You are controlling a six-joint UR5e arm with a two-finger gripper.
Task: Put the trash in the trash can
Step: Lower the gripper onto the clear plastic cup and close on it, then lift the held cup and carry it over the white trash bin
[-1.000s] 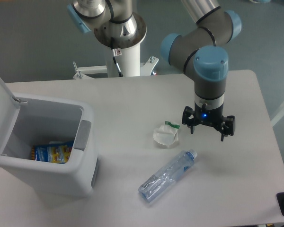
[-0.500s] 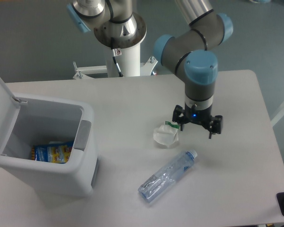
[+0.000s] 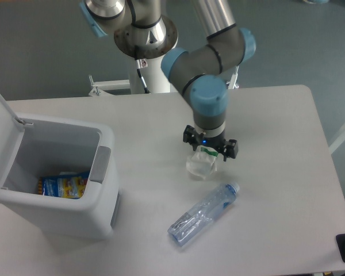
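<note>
The arm reaches down from above the bench (image 3: 276, 115), wrist vertical, with the end effector (image 3: 210, 147) spread wide directly over the wrapper (image 3: 200, 163), gripping nothing. The wrapper's upper edge is hidden by the fingers, so contact cannot be told. The bottle (image 3: 203, 214) lies just below the wrapper; the trash can (image 3: 75, 221) stands well to its left, lid up.

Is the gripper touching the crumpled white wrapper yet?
Cannot tell. In the fixed camera view the open gripper sits directly over the wrapper, overlapping its top edge, so neither contact nor gap shows.
</note>
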